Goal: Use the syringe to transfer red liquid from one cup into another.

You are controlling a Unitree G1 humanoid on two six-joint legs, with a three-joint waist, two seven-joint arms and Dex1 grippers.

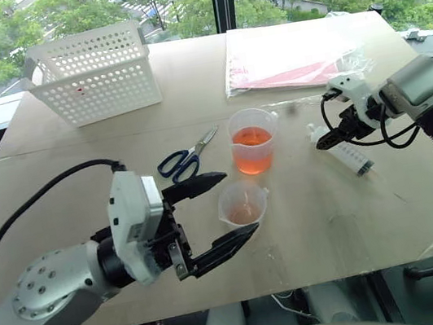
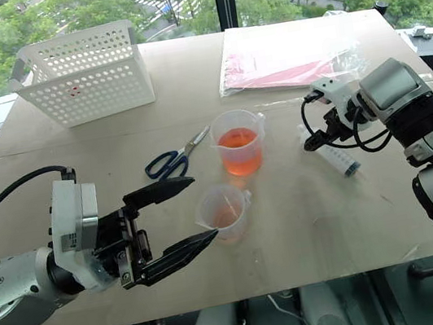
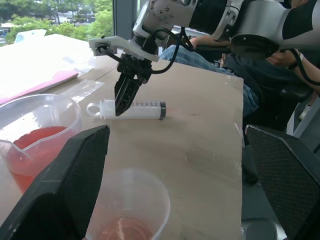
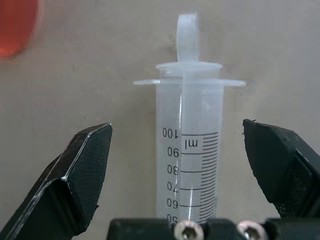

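Tan worktop point(image 1: 310, 230): centre, taller cup point(image 1: 253, 141) of orange-red liquid point(image 1: 251, 137), shorter cup point(image 1: 243, 202) below. Syringe point(image 1: 347, 152) lies right, under my open right pincer point(image 1: 335, 139). Left pincer point(image 1: 217, 216) gapes. Scissors point(image 1: 187, 158) left.

You're seeing the syringe point(image 4: 192, 145) lying on the table point(image 4: 90, 65), sitting untouched between your right gripper's point(image 4: 180, 165) spread fingers point(image 4: 70, 180).
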